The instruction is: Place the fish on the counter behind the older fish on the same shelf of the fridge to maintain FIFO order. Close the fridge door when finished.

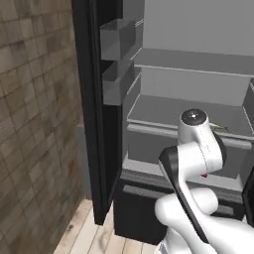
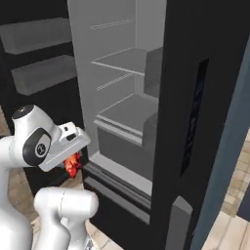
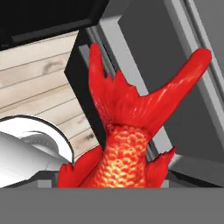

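Note:
The red-orange fish (image 3: 127, 131) hangs in my gripper (image 2: 72, 165), which is shut on its body; the forked tail points away from the hand, and the fingertips are hidden behind it. I hold it low, in front of the open fridge (image 2: 122, 73), below the wide grey shelf (image 1: 154, 113). A sliver of the red fish (image 1: 204, 175) peeks from behind my arm. The older fish (image 1: 219, 128), slim and pale greenish, lies near the front right of that shelf. The fridge door (image 1: 94, 99) stands open on the left.
Two grey bins (image 1: 119, 59) line the open door's inner side. A thinner shelf (image 2: 119, 61) sits higher up. The other black door (image 2: 195, 97) stands to the right. A drawer front (image 2: 124, 151) lies under the shelf. A brick wall (image 1: 34, 124) borders the left; wooden floor below.

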Controlling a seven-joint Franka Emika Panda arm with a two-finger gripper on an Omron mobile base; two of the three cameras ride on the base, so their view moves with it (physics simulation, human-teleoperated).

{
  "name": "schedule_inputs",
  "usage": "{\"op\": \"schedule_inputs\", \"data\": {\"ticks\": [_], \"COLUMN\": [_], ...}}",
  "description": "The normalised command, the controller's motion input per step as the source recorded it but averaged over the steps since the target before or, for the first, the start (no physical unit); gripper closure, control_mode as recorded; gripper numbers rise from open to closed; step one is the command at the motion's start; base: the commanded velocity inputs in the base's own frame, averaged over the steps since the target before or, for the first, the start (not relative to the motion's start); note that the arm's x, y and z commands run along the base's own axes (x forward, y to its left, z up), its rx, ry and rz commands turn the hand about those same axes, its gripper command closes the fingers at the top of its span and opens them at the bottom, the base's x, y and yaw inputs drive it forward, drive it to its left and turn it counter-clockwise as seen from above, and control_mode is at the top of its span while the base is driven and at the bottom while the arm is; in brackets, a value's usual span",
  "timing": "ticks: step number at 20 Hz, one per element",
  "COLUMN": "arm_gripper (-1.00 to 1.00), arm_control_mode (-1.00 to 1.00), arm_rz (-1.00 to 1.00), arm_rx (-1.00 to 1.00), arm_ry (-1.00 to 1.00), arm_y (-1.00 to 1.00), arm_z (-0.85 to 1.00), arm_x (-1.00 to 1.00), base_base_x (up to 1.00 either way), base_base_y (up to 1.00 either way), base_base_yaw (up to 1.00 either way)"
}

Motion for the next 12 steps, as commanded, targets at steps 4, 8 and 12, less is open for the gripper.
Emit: {"op": "schedule_inputs", "data": {"ticks": [4,8,12], "arm_gripper": [1.00,1.00,1.00], "arm_control_mode": [1.00,1.00,1.00], "arm_rz": [0.00,0.00,0.00], "arm_rx": [0.00,0.00,0.00], "arm_ry": [0.00,0.00,0.00], "arm_y": [0.00,0.00,0.00], "arm_z": [0.00,0.00,0.00], "arm_x": [0.00,0.00,0.00], "base_base_x": [0.29,0.06,0.31], "base_base_y": [-0.25,0.02,0.39], "base_base_yaw": [-0.53,-0.60,-0.50]}}
